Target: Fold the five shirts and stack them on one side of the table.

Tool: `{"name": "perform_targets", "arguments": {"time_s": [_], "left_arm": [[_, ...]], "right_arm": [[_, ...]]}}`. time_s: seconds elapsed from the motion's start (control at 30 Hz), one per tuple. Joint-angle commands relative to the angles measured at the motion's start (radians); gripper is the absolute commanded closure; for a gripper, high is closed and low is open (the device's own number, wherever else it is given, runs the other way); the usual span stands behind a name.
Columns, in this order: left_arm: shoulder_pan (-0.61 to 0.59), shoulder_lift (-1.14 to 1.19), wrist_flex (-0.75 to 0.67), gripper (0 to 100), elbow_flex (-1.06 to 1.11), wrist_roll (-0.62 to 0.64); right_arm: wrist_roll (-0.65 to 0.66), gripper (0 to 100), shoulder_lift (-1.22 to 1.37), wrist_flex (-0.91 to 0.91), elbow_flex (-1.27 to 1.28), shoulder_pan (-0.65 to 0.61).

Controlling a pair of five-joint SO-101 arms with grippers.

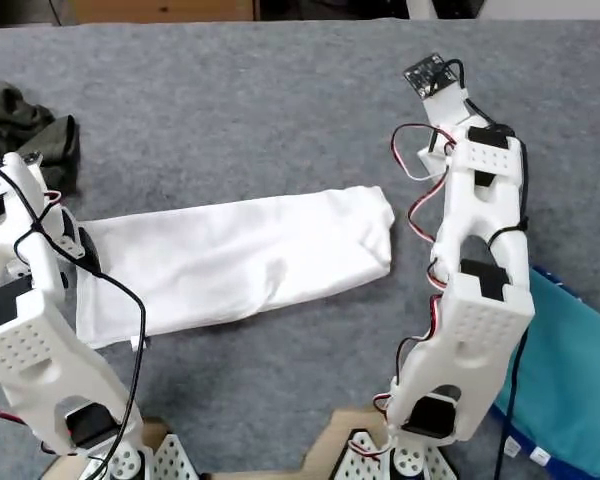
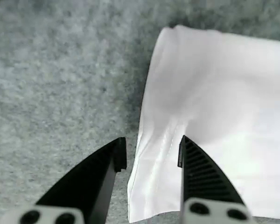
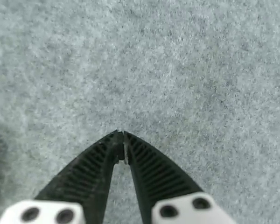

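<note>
White shirt (image 1: 240,260) (image 2: 214,116) lies flat on the grey bench (image 1: 230,100) (image 3: 186,70) as a long folded band between my two arms. My left jaws are released and hang over its left end, straddling the hemmed edge, with one finger over bare bench and the other over the cloth. My right jaws are clenched on nothing, tips together over bare bench just past the white shirt's far right corner. A crumpled dark green shirt (image 1: 25,130) sits beyond the white shirt's left end. A teal shirt (image 1: 570,370) lies off its right end on the near side, partly behind my right arm.
</note>
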Motion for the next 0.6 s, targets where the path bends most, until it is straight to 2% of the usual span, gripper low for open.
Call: {"name": "perform_targets", "arguments": {"time_s": [0.0, 0.23, 0.4, 0.57], "left_arm": [[-0.032, -0.038, 0.066, 81, -0.083, -0.012], [-0.006, -0.044, 0.066, 81, -0.097, -0.046], [0.012, -0.044, -0.066, 80, -0.006, -0.049], [0.012, -0.044, -0.183, 80, 0.112, -0.110]], "right_arm": [[-0.003, 99.2, -0.004, -0.021, -0.050, 0.005], [-0.002, 99.2, -0.004, -0.021, -0.048, 0.004], [-0.002, 99.2, -0.002, -0.021, -0.048, 0.004], [-0.002, 99.2, -0.002, -0.021, -0.048, 0.004]]}}
